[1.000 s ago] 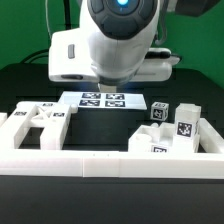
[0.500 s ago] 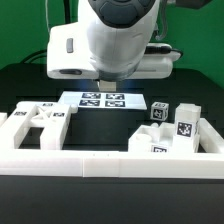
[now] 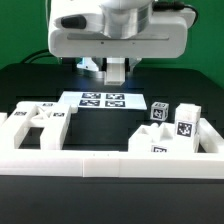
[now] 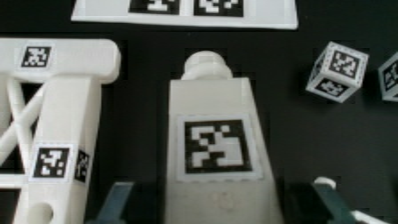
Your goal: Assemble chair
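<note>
**Operator:** What do the fingers have hold of?

**Spotter:** Your gripper point(image 4: 222, 197) is clamped on a square chair leg point(image 4: 215, 140). The jaws are drawn in about halfway, and one of the fingers point(image 4: 119, 199) sits on each side of the leg's near end. You cannot see the pads actually touching it, because that spot falls outside the wrist view.

**Operator:** How does the leg lie in the grip?

**Spotter:** It runs straight out from between your fingers. Its tagged face is turned to the wrist camera and its rounded peg is at the end farthest from the fingertips. In the exterior view it hangs under the hand, clear of the dark table point(image 3: 30, 85).

**Operator:** And the other parts?

**Spotter:** The slotted panel point(image 4: 54, 110) lies flat, out beyond one finger and apart from the leg. Out beyond the other finger you have a small cube point(image 4: 336, 72). Just past that is a second tagged block point(image 4: 388, 80), which the frame's edge cuts off. Both are well apart from the leg.

**Operator:** Anything past the peg?

**Spotter:** The marker board point(image 4: 187, 10) lies flat on the table, ahead of your fingertips and beyond the peg end. In the exterior view it sits lower than the leg. The white border rail point(image 3: 70, 165) runs along the front, well away from your fingers.
</note>
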Controlling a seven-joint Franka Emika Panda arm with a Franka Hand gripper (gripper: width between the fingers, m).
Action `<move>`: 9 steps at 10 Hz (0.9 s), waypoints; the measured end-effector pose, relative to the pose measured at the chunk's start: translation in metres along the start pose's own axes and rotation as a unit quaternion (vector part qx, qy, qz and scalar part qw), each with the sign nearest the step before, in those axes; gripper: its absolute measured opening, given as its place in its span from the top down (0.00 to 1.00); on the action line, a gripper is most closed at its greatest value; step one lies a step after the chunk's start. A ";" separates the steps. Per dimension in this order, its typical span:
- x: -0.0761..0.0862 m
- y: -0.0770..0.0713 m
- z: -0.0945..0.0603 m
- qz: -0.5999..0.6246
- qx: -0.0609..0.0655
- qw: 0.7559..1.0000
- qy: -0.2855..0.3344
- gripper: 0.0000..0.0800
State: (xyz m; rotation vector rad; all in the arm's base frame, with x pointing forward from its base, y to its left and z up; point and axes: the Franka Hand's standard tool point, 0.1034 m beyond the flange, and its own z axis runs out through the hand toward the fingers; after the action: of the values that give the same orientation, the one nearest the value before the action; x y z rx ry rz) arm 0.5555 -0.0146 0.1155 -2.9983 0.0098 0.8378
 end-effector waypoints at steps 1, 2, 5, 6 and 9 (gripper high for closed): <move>-0.003 0.000 -0.001 0.000 0.000 0.999 0.032 0.64; -0.005 -0.002 0.003 0.008 0.007 0.999 0.038 0.64; 0.019 -0.010 -0.021 0.009 0.015 0.988 0.155 0.64; 0.023 -0.017 -0.033 0.005 0.010 0.979 0.205 0.64; 0.028 -0.012 -0.031 0.008 0.001 0.957 0.290 0.64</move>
State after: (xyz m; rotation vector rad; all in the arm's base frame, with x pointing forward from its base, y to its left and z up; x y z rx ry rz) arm 0.5960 -0.0033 0.1277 -3.1163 0.0461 -0.0688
